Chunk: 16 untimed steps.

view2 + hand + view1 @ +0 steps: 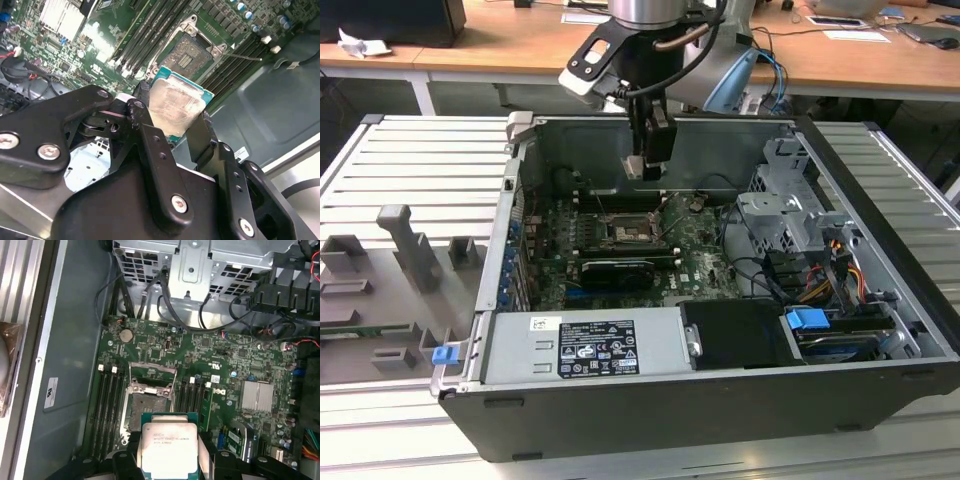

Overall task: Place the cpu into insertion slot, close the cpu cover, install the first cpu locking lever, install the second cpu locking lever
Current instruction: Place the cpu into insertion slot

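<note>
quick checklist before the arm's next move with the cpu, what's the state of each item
1. cpu clamped in the gripper: ok
2. insertion slot bare, nothing lying in it: ok
3. cpu cover swung up off the slot: ok, it looks raised
4. cpu seated in the slot: not ok, held in the air
5. cpu notches matched to the slot: cannot tell

The cpu (168, 450) is topped with dull, smooth silvery metal

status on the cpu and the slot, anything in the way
End effector shut on the cpu, in the air. Insertion slot uncovered, empty. Nothing seen between them.
</note>
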{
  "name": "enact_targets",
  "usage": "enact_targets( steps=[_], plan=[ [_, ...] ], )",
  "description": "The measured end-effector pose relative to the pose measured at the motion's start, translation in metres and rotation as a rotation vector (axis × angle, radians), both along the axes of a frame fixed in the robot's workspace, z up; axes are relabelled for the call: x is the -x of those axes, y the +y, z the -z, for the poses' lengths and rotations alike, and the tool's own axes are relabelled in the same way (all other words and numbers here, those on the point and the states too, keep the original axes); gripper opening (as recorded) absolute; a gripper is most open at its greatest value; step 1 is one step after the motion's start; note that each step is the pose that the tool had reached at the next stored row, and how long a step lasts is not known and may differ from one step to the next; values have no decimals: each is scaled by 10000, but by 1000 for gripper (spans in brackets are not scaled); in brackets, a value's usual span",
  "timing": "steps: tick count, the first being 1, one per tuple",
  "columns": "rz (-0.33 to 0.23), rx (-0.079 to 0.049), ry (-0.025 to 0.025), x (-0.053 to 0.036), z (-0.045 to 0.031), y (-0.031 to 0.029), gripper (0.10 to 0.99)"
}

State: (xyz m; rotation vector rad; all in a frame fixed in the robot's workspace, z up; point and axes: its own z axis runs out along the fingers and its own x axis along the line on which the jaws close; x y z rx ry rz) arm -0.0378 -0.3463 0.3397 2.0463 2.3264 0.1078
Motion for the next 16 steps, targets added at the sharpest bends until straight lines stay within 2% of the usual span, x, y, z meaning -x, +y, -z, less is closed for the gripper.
enact_targets(
  steps=[6,16],
  plan=[
    [245,0,0,0,28,0,533],
    [265,2,0,0,67,0,533]
  ],
)
